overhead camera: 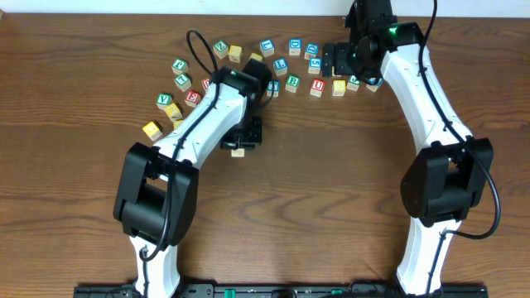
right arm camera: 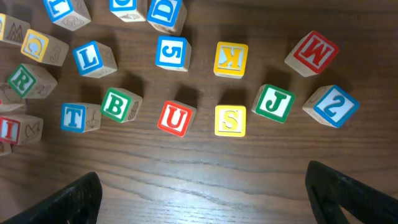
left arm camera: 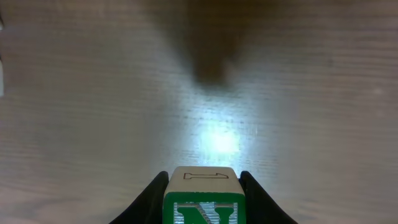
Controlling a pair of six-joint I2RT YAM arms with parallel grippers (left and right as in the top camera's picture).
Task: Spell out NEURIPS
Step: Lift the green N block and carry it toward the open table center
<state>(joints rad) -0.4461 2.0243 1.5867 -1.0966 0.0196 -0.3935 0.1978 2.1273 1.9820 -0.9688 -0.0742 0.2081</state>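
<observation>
- The green N cube [left arm camera: 203, 205] is gripped tight in the left claw [left arm camera: 203, 186], out on the tabletop [left arm camera: 93, 112], away from the other cubes [overhead camera: 295, 45].
- The right claw [right arm camera: 208, 196] is spread wide with nothing in it, near the red U cube [right arm camera: 176, 118].

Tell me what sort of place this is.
Probably a robotics lab or test bench, not a home: two robot arms stand at a wooden table, lettered toy blocks lie scattered on it, and the left claw holds a green N block.
</observation>
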